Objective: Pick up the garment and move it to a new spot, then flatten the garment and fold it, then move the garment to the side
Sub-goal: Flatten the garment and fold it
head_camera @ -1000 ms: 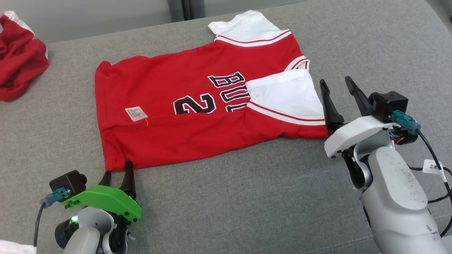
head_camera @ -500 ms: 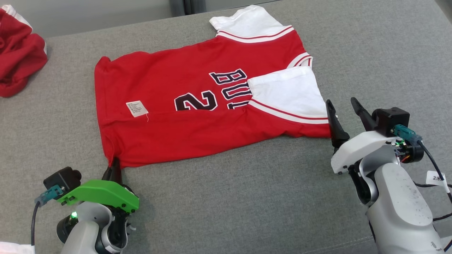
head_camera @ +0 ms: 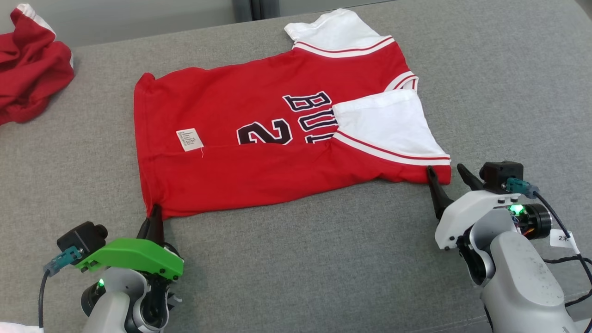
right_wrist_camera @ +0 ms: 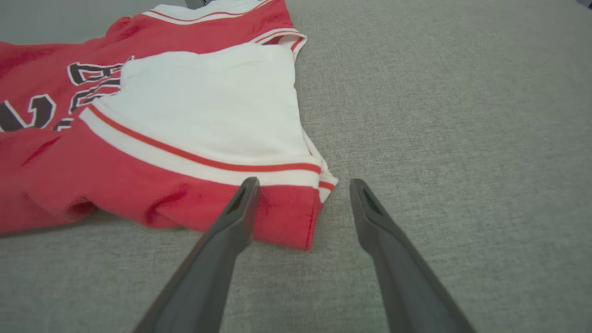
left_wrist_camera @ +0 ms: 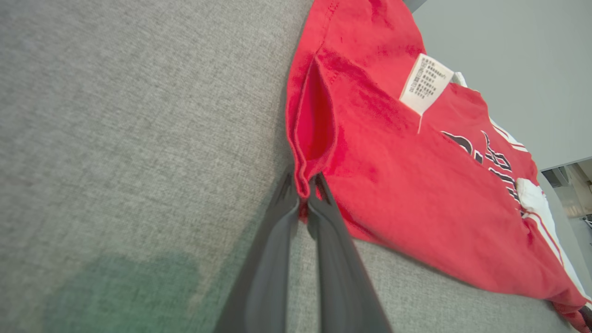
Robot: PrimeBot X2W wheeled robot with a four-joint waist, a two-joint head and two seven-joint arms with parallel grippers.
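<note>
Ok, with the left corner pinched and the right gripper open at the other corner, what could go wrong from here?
1. The left gripper pinches only the very tip of the hem corner of the jersey, so it may slip on lifting.
2. The right gripper is open with the fabric corner barely between its fingers; closing could miss it.
3. The white sleeve folded over the front may flop loose.

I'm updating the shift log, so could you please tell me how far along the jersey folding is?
Done: the red jersey lies spread flat on the grey cushion, one white sleeve turned in over it. In hand: the left end effector is shut on the near hem corner; the right end effector stands open at the near shoulder corner. Left: gripping there, folding, moving it aside.
</note>
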